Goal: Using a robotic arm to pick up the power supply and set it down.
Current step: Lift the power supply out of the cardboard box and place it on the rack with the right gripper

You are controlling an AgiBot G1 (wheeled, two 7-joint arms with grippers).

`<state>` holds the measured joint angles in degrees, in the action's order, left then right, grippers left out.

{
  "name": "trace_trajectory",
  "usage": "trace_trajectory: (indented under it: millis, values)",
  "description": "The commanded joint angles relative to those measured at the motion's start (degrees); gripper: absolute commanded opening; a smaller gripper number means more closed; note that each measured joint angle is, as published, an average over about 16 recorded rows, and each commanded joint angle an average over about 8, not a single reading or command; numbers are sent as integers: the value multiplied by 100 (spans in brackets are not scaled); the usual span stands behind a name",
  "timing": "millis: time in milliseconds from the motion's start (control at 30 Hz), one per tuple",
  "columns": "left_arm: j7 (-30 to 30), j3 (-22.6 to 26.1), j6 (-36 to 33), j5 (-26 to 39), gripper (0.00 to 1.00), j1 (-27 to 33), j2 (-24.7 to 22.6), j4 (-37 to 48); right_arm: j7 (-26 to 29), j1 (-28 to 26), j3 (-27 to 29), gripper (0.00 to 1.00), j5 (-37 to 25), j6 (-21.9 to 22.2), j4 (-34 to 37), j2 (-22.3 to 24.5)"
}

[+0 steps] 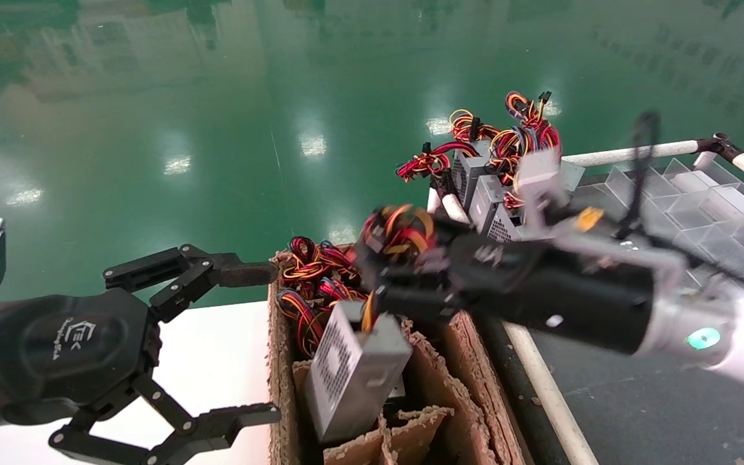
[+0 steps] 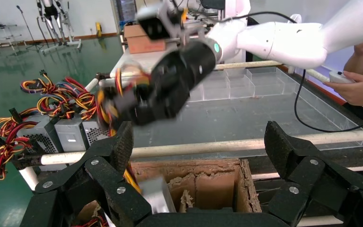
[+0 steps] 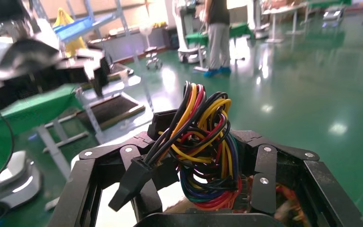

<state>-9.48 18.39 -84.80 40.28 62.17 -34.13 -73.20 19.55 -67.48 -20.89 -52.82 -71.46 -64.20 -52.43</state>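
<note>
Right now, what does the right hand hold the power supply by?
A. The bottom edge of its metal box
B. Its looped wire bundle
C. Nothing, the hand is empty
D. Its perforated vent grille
B. In the right wrist view the right hand is closed around the coloured wire bundle, and in the head view the power supply hangs tilted below that hand, over the cardboard box.

I count two pincers, my left pincer (image 1: 243,342) and right pincer (image 1: 385,271), one lifted power supply (image 1: 356,368), and one cardboard box (image 1: 469,387).
</note>
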Motion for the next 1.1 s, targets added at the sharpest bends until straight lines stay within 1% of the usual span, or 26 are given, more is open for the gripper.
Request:
trace_trajectory:
  millis: [33,200,367,600,767,933,1100]
  values:
    - [0,0,0,0,100,0,0,0,5,-60,102,0,105,-22,-14,94]
    - [1,1,1,-1,100,0,1,0,11,-317,356,0,352,-208,206,417]
    - [1,2,1,-1,100,1,1,0,-146,-470,601,0,532,-429,528,784]
    - [2,3,1,-2,100,1,1,0,-534,-450,917,0,660,-649,1001,1339]
    - [2,4,2,-3,100,1,2,0,-825,-378,1068,0,681,-806,1483,1677]
    - [3,5,2,-4,100,1,2,0,-1061,-349,1102,0,626,-1002,2060,1883]
    - [3,6,3,-4,100,1,2,0,-1274,-509,979,0,396,-1173,2576,1890]
